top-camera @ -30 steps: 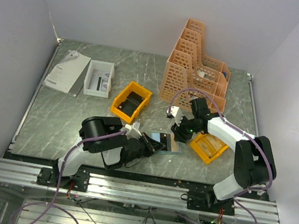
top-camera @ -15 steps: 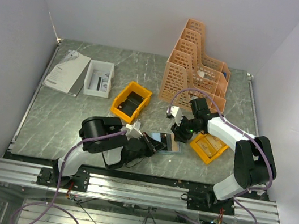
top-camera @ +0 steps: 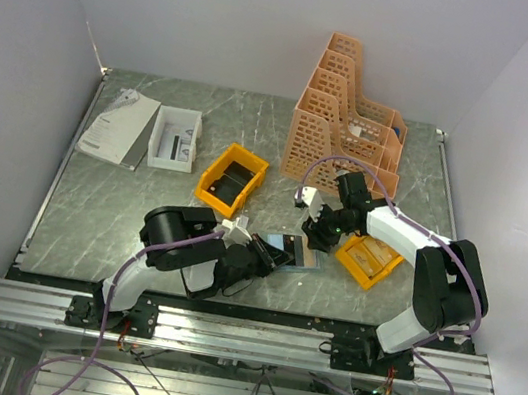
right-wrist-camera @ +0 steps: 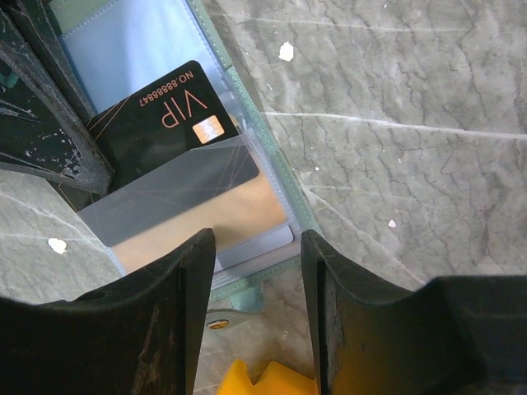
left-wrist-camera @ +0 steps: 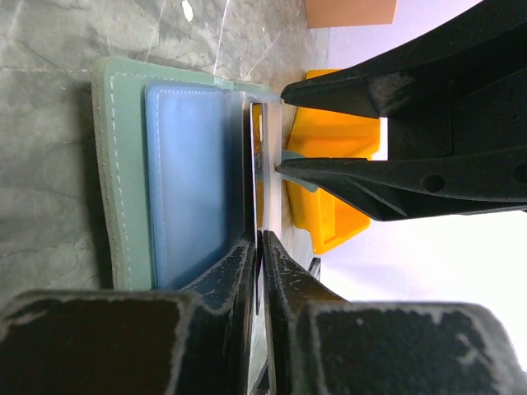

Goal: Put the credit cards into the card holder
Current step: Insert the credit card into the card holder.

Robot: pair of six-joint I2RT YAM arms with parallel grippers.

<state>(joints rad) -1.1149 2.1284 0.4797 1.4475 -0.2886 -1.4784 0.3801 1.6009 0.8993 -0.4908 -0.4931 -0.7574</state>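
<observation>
**Q:** Near the front edge of the table, between the two arms, the card holder lies spread open. Why there?

**A:** Both arms can reach it, I'd judge. It lies flat on the marble with its pockets up, so it needs feeding rather than holding.

**Q:** And the left gripper, low at the holder's left side?

**A:** Its jaws are almost together, nipping a thin sheet seen edge-on (most likely the black card, though a sleeve leaf can't be ruled out). Coming in nearly level with the table would let it slide the card along into the pocket.

**Q:** The right gripper?

**A:** It is poised above the holder's right end, jaws moderately apart and holding nothing. Its tips sit by the pocket mouth, probably to steady the clear sleeve.

**Q:** Any more credit cards?

**A:** Tan ones wait in the yellow bin, just right of the holder and handy for that side.

**Q:** How does the holder look?

**A:** It has a soft grey-green cover with a stitched edge, a pale blue sleeve inside, and a tan panel under the clear one. The black card, marked VIP with a small gold chip, sits straight and about half under the sleeve, its lettered end exposed. A small round snap shows on a tab at the edge.
</observation>
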